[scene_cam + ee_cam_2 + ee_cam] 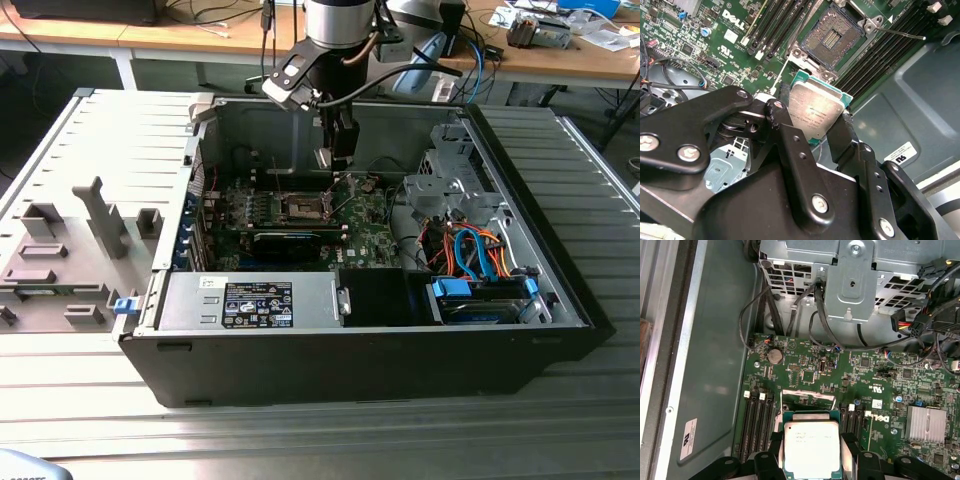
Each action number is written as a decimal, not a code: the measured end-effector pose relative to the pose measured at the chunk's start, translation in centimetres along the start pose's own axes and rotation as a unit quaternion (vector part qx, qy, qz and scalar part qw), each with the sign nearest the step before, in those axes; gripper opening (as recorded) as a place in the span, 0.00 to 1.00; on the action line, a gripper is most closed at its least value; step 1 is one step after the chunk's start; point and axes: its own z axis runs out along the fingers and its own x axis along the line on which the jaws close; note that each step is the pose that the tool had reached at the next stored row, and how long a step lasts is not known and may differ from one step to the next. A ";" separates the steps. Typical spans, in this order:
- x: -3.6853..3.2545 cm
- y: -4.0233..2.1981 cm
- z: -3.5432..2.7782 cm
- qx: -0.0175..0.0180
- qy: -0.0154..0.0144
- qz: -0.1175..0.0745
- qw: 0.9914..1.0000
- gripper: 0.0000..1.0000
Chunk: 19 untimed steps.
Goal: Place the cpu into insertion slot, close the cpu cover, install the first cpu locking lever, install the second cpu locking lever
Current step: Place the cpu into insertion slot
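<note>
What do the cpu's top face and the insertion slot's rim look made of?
The cpu: matte silvery-beige face, likely metal, from its dull sheen; green edge looks like circuit board. The insertion slot: bright silver rim, probably bare metal, catching glints; dark centre, material unclear.

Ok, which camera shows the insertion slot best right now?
The second wrist view: the insertion slot lies uncovered, its dark centre and metal rim plain. The exterior view shows it small and far off; in the first wrist view the held cpu blocks most of it.
</note>
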 end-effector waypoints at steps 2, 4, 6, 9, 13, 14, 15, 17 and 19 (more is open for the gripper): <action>0.00 0.00 0.03 0.000 0.000 0.000 1.000 0.54; 0.00 -0.01 0.07 0.000 0.000 0.000 1.000 0.54; 0.00 -0.01 0.10 0.000 0.000 0.000 1.000 0.54; 0.00 -0.01 0.14 0.000 0.000 0.000 1.000 0.54; -0.01 -0.02 0.29 0.000 0.000 0.000 1.000 0.54; -0.01 -0.03 0.36 0.000 0.000 0.000 1.000 0.54; -0.01 -0.03 0.38 0.000 0.000 0.000 1.000 0.54; -0.01 -0.03 0.42 0.000 0.000 0.000 1.000 0.54; -0.01 -0.04 0.46 0.000 0.000 0.000 1.000 0.54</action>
